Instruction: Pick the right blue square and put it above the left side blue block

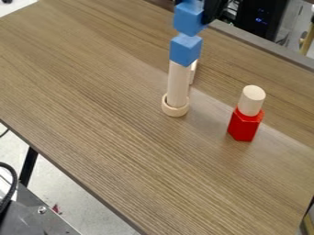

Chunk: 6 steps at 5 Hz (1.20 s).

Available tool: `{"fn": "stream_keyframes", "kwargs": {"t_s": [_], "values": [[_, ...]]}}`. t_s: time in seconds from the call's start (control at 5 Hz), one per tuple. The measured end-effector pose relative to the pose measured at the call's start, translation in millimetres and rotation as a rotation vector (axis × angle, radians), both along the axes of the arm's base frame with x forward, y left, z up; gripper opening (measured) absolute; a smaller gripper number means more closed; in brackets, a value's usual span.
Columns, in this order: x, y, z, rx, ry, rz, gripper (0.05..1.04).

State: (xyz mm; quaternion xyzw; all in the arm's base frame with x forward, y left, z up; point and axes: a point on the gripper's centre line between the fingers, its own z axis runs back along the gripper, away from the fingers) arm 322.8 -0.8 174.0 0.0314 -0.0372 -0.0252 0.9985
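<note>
"Placement, I'd guess: the upper blue block (187, 21) is above the lower blue block (185, 50), on the pale post (178, 85)."

"Is the tool (211, 10) gripping?"

"Can't tell, nor how far open it is. Next needs squaring up, gentle release, straight lift."

"Room?"

"Counter's (92, 92) far edge is near; its wide stretch lies our side, the red block (244, 126) well apart."

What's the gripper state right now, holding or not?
Gripper: at the blue cube at the top of the view; can't tell whether it's open or closed, or whether it has hold of the cube.
</note>
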Motion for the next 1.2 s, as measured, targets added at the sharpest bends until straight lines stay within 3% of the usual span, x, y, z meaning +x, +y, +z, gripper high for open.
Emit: {"fn": "stream_keyframes", "kwargs": {"t_s": [0.8, 1.0, 1.2], "values": [[7, 2, -18.1, 0.020, 0.034, -0.018, 0.600], [5, 3, -17.6, 0.025, 0.043, -0.018, 0.723], [4, 3, -18.1, 0.025, 0.050, -0.020, 0.975]]}}
